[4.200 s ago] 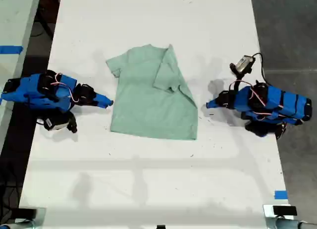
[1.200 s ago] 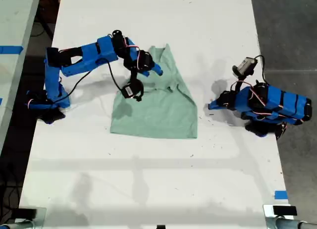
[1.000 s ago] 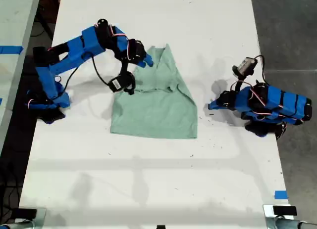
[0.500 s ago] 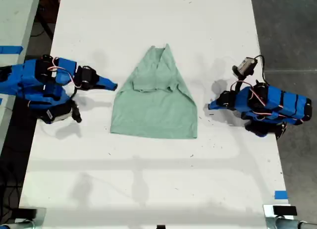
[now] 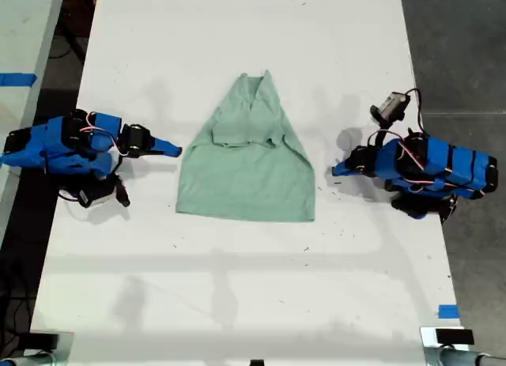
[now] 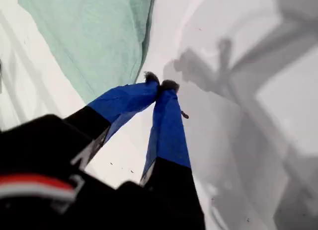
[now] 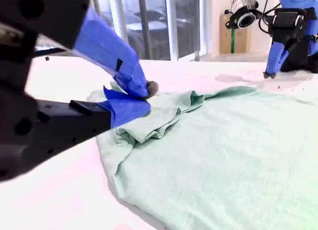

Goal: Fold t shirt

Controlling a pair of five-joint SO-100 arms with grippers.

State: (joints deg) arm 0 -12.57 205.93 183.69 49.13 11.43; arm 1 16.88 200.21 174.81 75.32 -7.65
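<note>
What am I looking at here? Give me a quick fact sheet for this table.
Item: t shirt, pale green, on white table
Shirt state: upper sides folded inward, lower part flat
My first tool: shut, empty, off the shirt at the exterior view's right
My second tool: shut, empty, at the exterior view's left

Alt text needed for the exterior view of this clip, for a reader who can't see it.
A pale green t shirt, both sleeves folded inward so it tapers toward the collar, lies on a white table. My second gripper rests at the exterior view's left and my first gripper at its right, both shut and clear of the cloth.
</note>
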